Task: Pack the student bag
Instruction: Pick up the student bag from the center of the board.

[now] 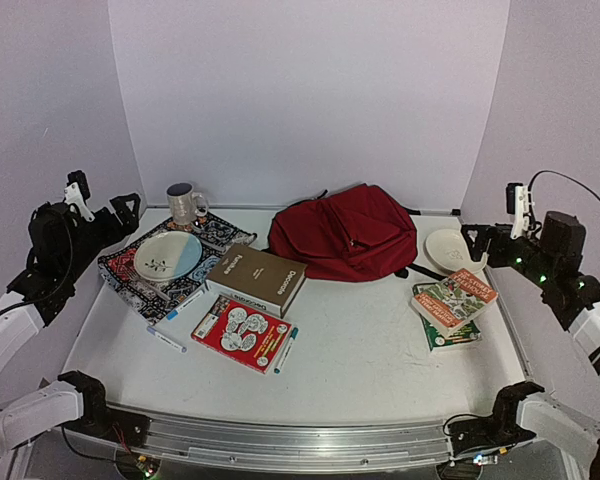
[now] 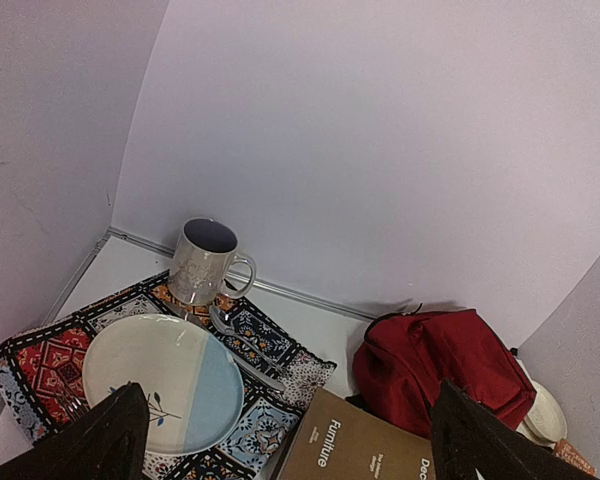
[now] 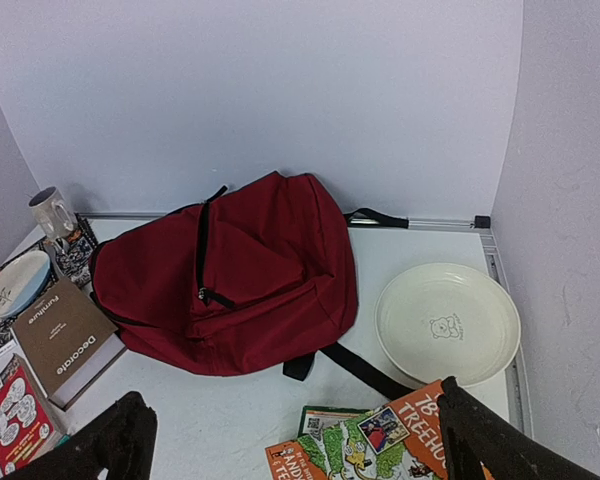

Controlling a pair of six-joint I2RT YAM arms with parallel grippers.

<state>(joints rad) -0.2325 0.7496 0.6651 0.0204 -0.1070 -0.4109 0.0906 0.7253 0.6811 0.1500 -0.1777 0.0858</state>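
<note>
Student bag (image 3: 230,275) lies closed, its inside hidden in every view

The light is bright, soft and even, falling from above; no lamp shows. The white walls (image 1: 310,90) take a faint lilac cast. Shadows are short and pale: a thin dark rim lies under the large dark red fabric backpack (image 1: 345,232) and under the thick brown hardback book (image 1: 257,278) on the white table (image 1: 380,350). The ribbed aluminium rail (image 1: 280,440) along the near edge carries mild glare. The top view is slightly grainy, with fine print unreadable. In both wrist views the wall seams bow toward the edges. There the left gripper (image 2: 287,395) and right gripper (image 3: 290,392) show only as black, underexposed, soft-edged fingers (image 2: 95,445) in the bottom corners, while the centre is sharp.
</note>
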